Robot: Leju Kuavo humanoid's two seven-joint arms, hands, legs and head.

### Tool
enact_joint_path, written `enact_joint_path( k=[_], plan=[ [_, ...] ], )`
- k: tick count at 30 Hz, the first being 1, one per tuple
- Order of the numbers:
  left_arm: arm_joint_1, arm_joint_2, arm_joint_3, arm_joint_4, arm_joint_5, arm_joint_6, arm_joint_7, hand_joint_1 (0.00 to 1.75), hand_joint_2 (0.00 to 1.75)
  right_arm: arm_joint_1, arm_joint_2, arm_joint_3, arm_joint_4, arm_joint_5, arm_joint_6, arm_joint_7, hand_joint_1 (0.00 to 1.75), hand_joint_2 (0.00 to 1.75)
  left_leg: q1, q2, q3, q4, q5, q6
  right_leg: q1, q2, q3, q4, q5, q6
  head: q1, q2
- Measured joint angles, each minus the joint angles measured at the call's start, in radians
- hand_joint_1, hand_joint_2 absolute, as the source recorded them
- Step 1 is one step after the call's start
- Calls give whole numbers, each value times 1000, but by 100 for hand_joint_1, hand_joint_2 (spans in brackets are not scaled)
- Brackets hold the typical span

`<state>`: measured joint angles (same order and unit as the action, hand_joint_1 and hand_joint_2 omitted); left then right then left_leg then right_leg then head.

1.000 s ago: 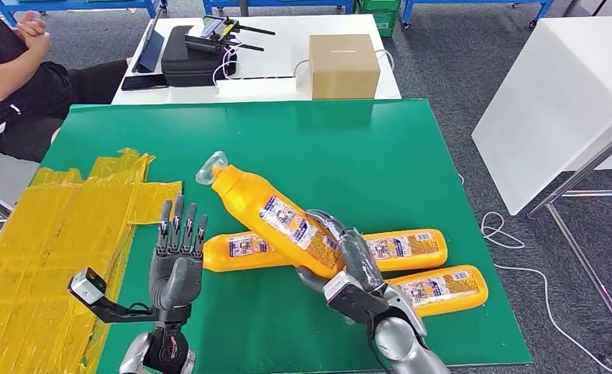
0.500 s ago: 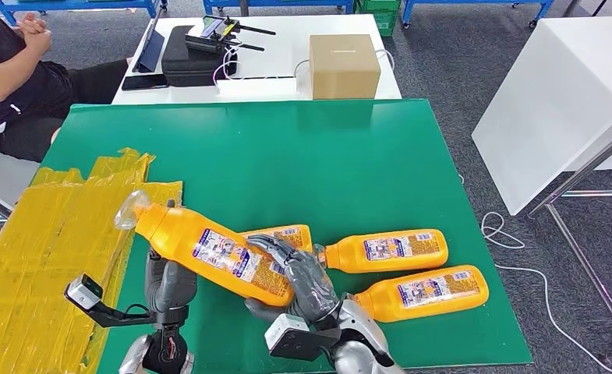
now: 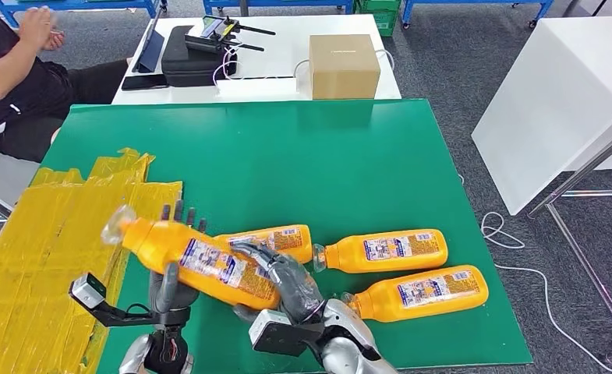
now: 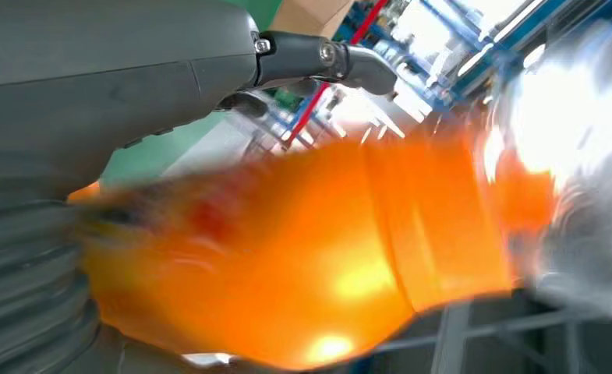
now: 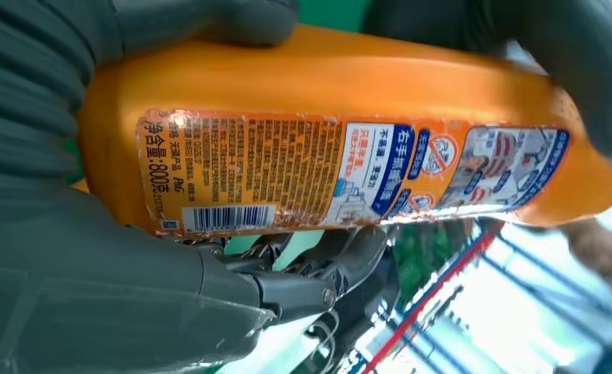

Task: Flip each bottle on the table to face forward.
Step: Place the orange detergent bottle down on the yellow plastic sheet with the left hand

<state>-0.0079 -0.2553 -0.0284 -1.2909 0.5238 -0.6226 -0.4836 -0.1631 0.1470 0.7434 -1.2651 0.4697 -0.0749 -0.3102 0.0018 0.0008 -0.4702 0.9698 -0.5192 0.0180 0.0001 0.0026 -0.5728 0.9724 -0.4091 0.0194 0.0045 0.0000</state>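
Note:
My right hand [image 3: 285, 282] grips an orange bottle [image 3: 197, 260] around its lower body and holds it in the air, clear cap [image 3: 115, 222] pointing left. The back label with barcode [image 5: 209, 216] faces the right wrist camera, with my right hand [image 5: 61, 265] wrapped round the bottle [image 5: 341, 117]. My left hand [image 3: 173, 285] stands upright just behind it, fingers [image 3: 179, 213] extended. In the left wrist view the bottle [image 4: 302, 257] is a blur close to my left hand [image 4: 107, 78]. Three more orange bottles lie on the green table [image 3: 349, 156]: bottle [image 3: 277, 239], bottle [image 3: 384, 250], bottle [image 3: 423, 292].
Yellow taped sheeting [image 3: 45, 234] covers the table's left side. Behind the green table a white table carries a cardboard box [image 3: 344, 65] and a black case [image 3: 189, 54]. A person [image 3: 10, 78] sits at the far left. A white tabletop [image 3: 552, 93] stands to the right.
My right hand has carried the bottle from the middle of the table to the left, in front of my upright left hand. The lying bottle it covered now shows.

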Motion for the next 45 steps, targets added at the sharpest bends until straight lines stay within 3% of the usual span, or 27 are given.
enact_joint_path(
  k=[7,16,20,38,39,42,43,45],
  plan=[
    [-13,23,-43,5,-153,-27,-82,0,175,-32,24,1,62,-10,31,-5,175,175,0,0,0,0,0,0,0,0,0,0,0,0,0,0],
    [-15,49,-62,11,-178,-21,-94,0,175,-50,44,2,101,-9,35,-9,175,175,0,0,0,0,0,0,0,0,0,0,0,0,0,0],
    [-16,58,-67,15,-212,-9,-116,171,175,-54,48,6,112,-7,38,-9,175,175,0,0,0,0,0,0,0,0,0,0,0,0,0,0],
    [-14,62,-60,21,-173,-16,-131,175,175,-68,54,13,137,-6,37,-9,175,175,0,0,0,0,0,0,0,0,0,0,0,0,0,0],
    [-14,62,-59,21,-172,-16,-131,175,175,-68,54,13,137,-6,36,-9,145,175,0,0,0,0,0,0,0,0,0,0,0,0,0,0],
    [-14,63,-55,21,-180,-4,-133,175,175,-68,53,12,138,4,20,-5,14,175,0,0,0,0,0,0,0,0,0,0,0,0,0,0],
    [-14,65,-53,21,-194,10,-137,175,175,-68,53,12,138,13,8,0,0,175,0,0,0,0,0,0,0,0,0,0,0,0,0,0],
    [-14,73,-45,18,-253,61,-152,175,175,-68,51,10,138,37,-20,20,0,175,0,0,0,0,0,0,0,0,0,0,0,0,0,0]
  ],
)
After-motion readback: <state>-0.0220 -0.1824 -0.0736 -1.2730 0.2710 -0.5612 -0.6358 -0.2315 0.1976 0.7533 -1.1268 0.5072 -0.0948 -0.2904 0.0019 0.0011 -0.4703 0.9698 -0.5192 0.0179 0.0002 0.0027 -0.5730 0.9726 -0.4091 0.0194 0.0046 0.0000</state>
